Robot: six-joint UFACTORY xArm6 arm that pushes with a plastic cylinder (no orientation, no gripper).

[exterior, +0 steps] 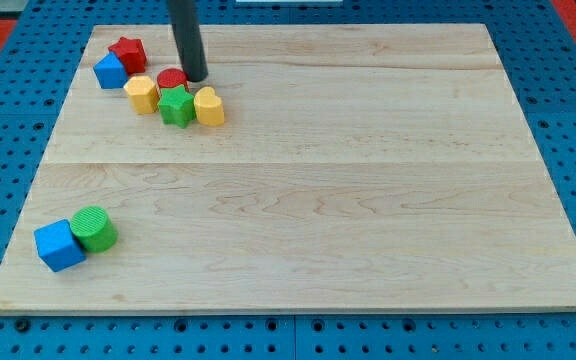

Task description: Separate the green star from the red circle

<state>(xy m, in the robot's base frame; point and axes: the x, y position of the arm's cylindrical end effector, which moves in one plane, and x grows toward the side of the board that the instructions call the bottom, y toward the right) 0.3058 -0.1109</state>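
- Green star block (177, 105) touches the red circle block (172, 79) at its 12 o'clock.
- My tip (196, 78) sits beside the circle at 3 o'clock.
- No claw here, so no grip state.

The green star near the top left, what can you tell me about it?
The green star is a small, solid-looking painted block lying flat on the wooden board. It sits pressed between two yellow blocks, with the red circle touching it behind. My tip stands just beyond, beside the red circle.

One high view, angled down (whole board (298, 180))
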